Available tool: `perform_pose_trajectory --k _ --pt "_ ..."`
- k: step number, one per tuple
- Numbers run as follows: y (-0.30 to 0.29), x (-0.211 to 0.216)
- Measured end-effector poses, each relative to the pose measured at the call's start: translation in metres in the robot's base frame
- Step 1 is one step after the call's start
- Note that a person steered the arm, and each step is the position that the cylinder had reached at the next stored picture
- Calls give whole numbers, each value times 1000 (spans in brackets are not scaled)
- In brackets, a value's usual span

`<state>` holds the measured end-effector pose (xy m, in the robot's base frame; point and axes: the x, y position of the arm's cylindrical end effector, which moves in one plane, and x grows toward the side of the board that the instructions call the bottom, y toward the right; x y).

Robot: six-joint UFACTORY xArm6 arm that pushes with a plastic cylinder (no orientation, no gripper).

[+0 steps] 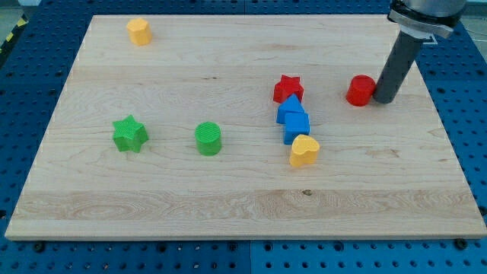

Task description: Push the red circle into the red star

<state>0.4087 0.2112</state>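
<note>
The red circle sits on the wooden board at the view's upper right. The red star lies to its left, apart from it by a clear gap. My tip rests on the board just right of the red circle, touching or almost touching its right side. The dark rod rises from it toward the view's top right corner.
Two blue blocks sit stacked in a line just below the red star, with a yellow heart below them. A green circle and green star lie at the left. A yellow block is at the top left.
</note>
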Motion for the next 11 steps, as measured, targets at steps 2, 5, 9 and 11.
perform_pose_trajectory --k 2,5,9,11 --pt "-28 -36" --pt "-53 -45" --pt "27 38" --pt "-14 45"
